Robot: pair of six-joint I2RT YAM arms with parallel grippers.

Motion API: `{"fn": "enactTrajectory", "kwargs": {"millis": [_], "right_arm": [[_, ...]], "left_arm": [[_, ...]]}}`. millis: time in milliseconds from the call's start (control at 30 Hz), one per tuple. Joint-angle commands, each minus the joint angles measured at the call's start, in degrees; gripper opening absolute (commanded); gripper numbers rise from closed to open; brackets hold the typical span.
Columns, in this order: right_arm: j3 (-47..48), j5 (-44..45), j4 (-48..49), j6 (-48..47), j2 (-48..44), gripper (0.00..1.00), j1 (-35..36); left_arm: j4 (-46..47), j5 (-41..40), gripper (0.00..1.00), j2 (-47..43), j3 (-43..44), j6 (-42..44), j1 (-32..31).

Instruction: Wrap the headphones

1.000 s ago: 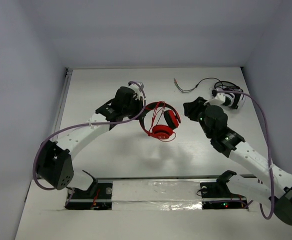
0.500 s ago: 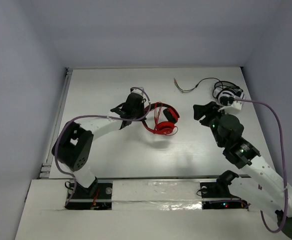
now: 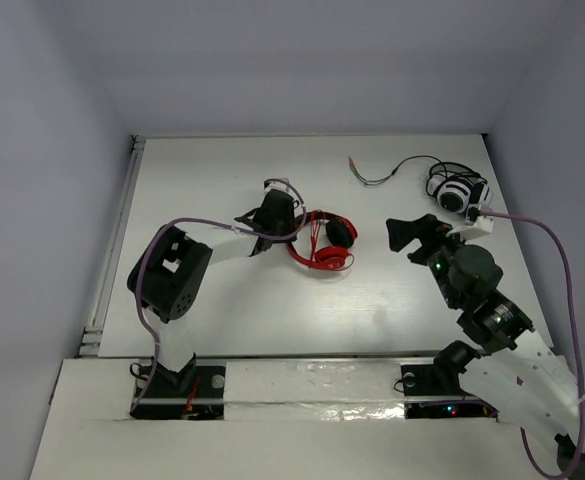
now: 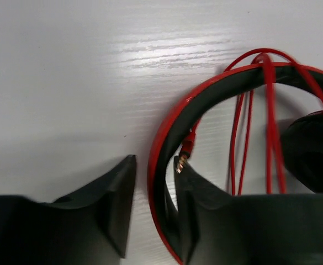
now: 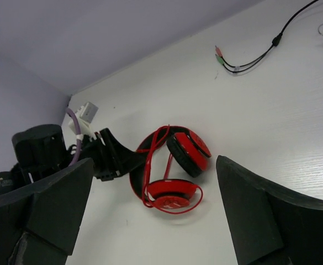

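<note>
Black fingers (image 4: 114, 199) of the left gripper (image 3: 288, 236) straddle the left curve of the red over-ear headphones (image 3: 323, 246), which lie near the middle of the white wood-grain table (image 3: 222, 310). The jaws stand only slightly apart: the outer finger is clear of the red-and-black headband (image 4: 160, 144), the inner one sits just inside it, and nothing is clamped. The gold-tipped jack (image 4: 180, 164) hangs inside the headband, just beside that inner fingertip. Strands of thin red cable (image 4: 271, 110) are looped over the band and run down across its opening. One round red ear cup (image 3: 328, 262) lies face up at the near side of the headphones; the other (image 3: 342, 233) is tipped on edge, its dark pad showing. To the right of the headphones and well apart from them, the right gripper (image 3: 396, 236) hovers with its jaws spread wide and empty, pointing toward the headphones. Farther right and back, white-and-black headphones (image 3: 457, 192) rest with their dark cable (image 3: 392, 170) trailing left.
</note>
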Motion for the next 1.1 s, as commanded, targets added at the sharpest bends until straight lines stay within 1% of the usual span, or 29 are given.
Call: {"fn": "enactTrajectory", "kwargs": {"millis": [0, 33, 67, 100, 167, 200, 267, 300, 333, 367, 400, 467, 500, 533, 567, 600, 633, 700, 767, 800, 833, 867, 900, 967, 1033, 1067], "right_arm": [[0.7, -1.0, 0.5, 0.9, 0.2, 1.00, 0.1], [1.0, -1.1, 0.5, 0.8, 0.4, 1.00, 0.1], [1.3, -1.0, 0.5, 0.7, 0.6, 1.00, 0.1], [1.8, -1.1, 0.5, 0.7, 0.7, 1.00, 0.1], [2.3, -1.2, 0.6, 0.5, 0.9, 1.00, 0.1], [3.0, -1.4, 0.5, 0.5, 1.1, 1.00, 0.1], [3.7, -1.6, 0.5, 0.1, 1.3, 1.00, 0.1], [4.1, -1.6, 0.5, -0.1, 1.8, 1.00, 0.1], [4.4, -1.5, 0.4, -0.4, 2.0, 1.00, 0.1], [5.0, -1.4, 0.3, -0.7, 2.2, 1.00, 0.1], [5.3, -1.3, 0.2, -0.9, 2.6, 1.00, 0.1], [5.7, -1.5, 0.2, -1.5, 2.7, 0.97, 0.1], [6.3, -1.8, 0.0, -1.6, 2.7, 0.85, 0.1], [6.9, -2.3, -0.3, -1.9, 2.6, 0.73, 0.1], [7.7, -3.7, -1.0, -2.1, 2.5, 0.52, 0.1], [8.5, -4.3, -2.5, -2.3, 2.3, 0.15, 0.1], [10.4, -4.8, -3.4, -2.7, 1.4, 0.00, 0.1], [12.1, -6.5, -5.7, -3.6, 0.4, 0.00, 0.1], [13.6, -8.1, -6.6, -4.5, -1.1, 0.00, 0.1], [13.8, -8.1, -7.6, -4.6, -1.4, 0.03, 0.1], [14.4, -8.0, -8.1, -4.9, -1.5, 0.10, 0.1], [14.4, -8.0, -8.6, -5.0, -1.3, 0.19, 0.1], [14.7, -7.9, -9.4, -5.2, -1.0, 0.41, 0.1], [15.6, -7.3, -10.2, -5.4, -0.5, 0.59, 0.1], [16.0, -6.8, -10.3, -5.7, -0.9, 0.96, 0.1], [16.2, -5.7, -10.3, -5.7, -1.0, 1.00, 0.1]], "left_arm": [[4.2, -1.0, 0.33, -3.3, 1.8, -1.4, 0.2], [4.2, -1.5, 0.40, -3.8, 0.6, -1.4, 0.2], [4.2, -1.7, 0.44, -4.3, 0.1, -1.4, 0.2], [4.0, -2.1, 0.50, -5.3, -0.3, -1.3, 0.7], [3.5, -2.2, 0.56, -6.4, -1.4, -1.2, 0.7], [2.9, -2.4, 0.61, -7.7, -2.2, -1.3, 0.7], [2.6, -2.2, 0.67, -9.9, -3.3, -1.4, 0.7], [2.6, -2.1, 0.70, -12.6, -4.0, -1.5, 0.7], [2.4, -1.7, 0.77, -14.1, -5.3, -1.8, 0.7], [2.2, -1.7, 0.81, -15.8, -5.9, -1.9, 0.7], [2.0, -1.8, 0.85, -19.4, -6.6, -2.0, 0.7], [1.2, -2.0, 0.90, -23.1, -7.6, -2.3, 0.7], [0.1, -2.3, 0.96, -26.7, -7.6, -2.3, 0.7], [-0.7, -2.3, 0.99, -28.4, -7.2, -2.3, 0.7], [-1.5, -2.3, 0.99, -30.2, -6.9, -2.2, 0.7], [-3.0, -2.6, 0.99, -33.8, -6.6, -2.0, 0.7], [-3.7, -3.0, 0.99, -35.6, -6.3, -1.9, 0.7], [-5.9, -4.1, 0.99, -41.0, -6.0, -1.5, 0.7], [-7.3, -5.3, 0.99, -44.1, -5.4, -1.1, 0.7], [-9.3, -5.7, 0.99, -47.0, -5.2, -0.9, 0.7], [-9.9, -5.3, 0.99, -48.3, -5.3, -0.2, 0.7], [-10.3, -4.7, 0.99, -49.5, -5.4, 0.2, 0.7], [-10.2, -4.2, 0.99, -51.6, -5.7, 0.4, 0.7], [-9.9, -1.8, 0.99, -53.1, -5.8, 1.4, 0.7], [-9.7, -1.5, 0.99, -54.9, -5.2, 2.4, 0.7], [-9.6, -1.8, 0.99, -55.6, -5.0, 3.3, 0.7]]}}
